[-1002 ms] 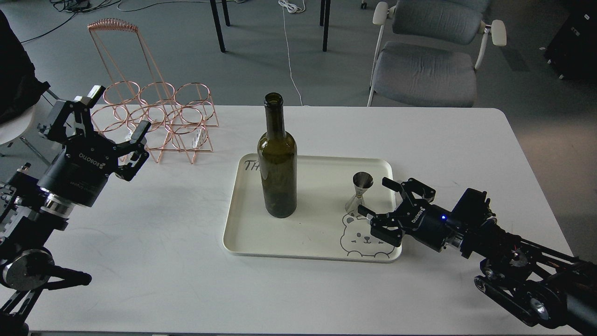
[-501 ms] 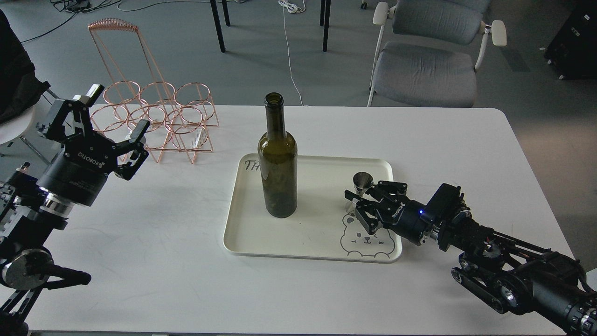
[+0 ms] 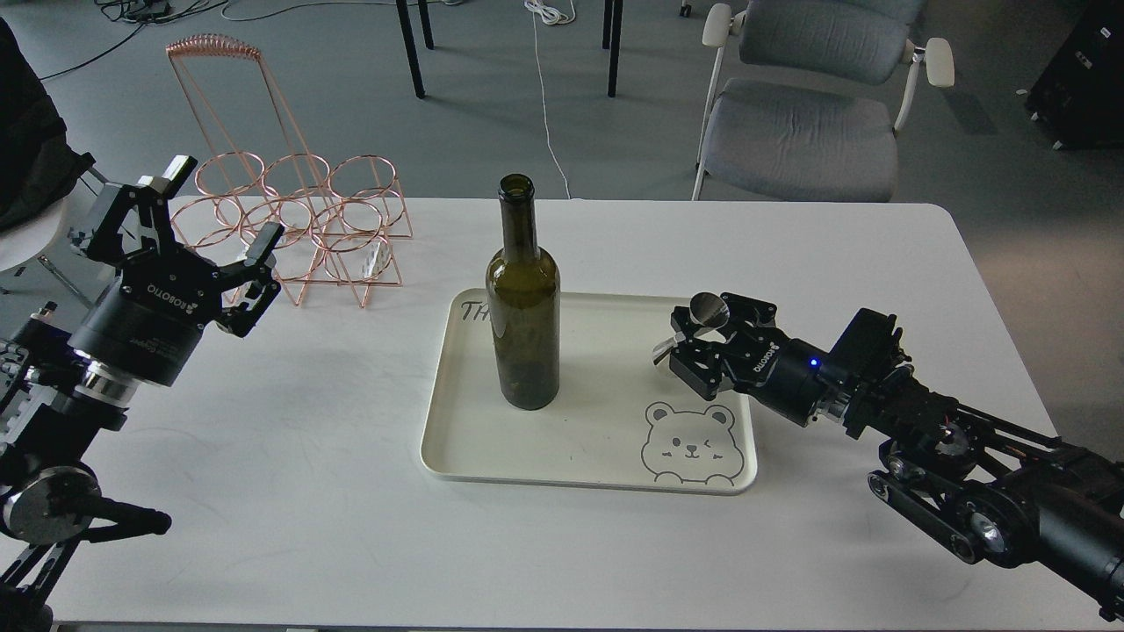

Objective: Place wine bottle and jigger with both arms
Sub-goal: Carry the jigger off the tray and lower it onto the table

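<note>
Lifted off the tray since a moment ago, the small shiny silver hourglass-shaped metal jigger [image 3: 702, 318] now sits tilted in my right gripper [image 3: 700, 342], its open cup mouth turned toward my head and its lower cone poking out at the left of the fingers. My right jaws are clenched around its waist, and the jigger hangs above the right part of the cream rectangular plastic tray [image 3: 457, 439], clear of the tray floor as far as I can tell. Just below it on the tray is a printed winking bear face [image 3: 689, 443], now fully uncovered.

Near the tray's left half stands the tall dark olive-green glass wine bottle [image 3: 523, 325], upright, with its long neck open at the top and no label. It is well apart from the jigger and from both my grippers.

Farther left, my left gripper [image 3: 189, 241] hovers above the white surface [image 3: 263, 491] with its jaws spread wide and holding nothing; it has barely shifted. Just behind it on the surface stands a copper-coloured wire bottle rack [image 3: 299, 224] with round rings and a tall looped handle. Beyond the surface's far edge is a grey padded office chair [image 3: 803, 123].
</note>
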Controlling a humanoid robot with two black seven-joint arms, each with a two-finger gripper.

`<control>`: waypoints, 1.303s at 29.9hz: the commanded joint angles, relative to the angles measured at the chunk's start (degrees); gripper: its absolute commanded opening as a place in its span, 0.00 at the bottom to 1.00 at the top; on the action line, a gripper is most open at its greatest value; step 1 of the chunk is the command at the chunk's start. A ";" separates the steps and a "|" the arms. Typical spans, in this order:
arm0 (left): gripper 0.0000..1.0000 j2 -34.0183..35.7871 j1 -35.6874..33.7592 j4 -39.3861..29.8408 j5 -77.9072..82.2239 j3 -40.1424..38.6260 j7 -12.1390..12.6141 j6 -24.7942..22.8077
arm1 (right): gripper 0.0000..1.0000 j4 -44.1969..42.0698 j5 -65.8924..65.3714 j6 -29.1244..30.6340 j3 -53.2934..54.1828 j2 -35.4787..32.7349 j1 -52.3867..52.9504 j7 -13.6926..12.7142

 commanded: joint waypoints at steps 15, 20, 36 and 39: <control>0.99 -0.41 -0.09 -0.02 0.00 0.09 0.00 0.00 | 0.09 -8.89 16.03 0.01 3.37 -8.75 -4.64 -0.01; 0.99 -0.41 -0.09 -0.02 0.00 0.09 0.00 0.00 | 0.09 -12.75 19.90 0.01 3.37 -8.67 -4.64 -0.01; 0.99 -0.41 -0.17 -0.02 0.00 0.09 0.00 0.00 | 0.16 -14.34 23.33 0.01 3.11 -8.67 -5.60 -0.01; 0.99 -0.41 -0.09 -0.02 0.00 0.09 0.00 0.00 | 0.18 -14.34 23.33 0.01 2.50 -8.67 -6.04 -0.01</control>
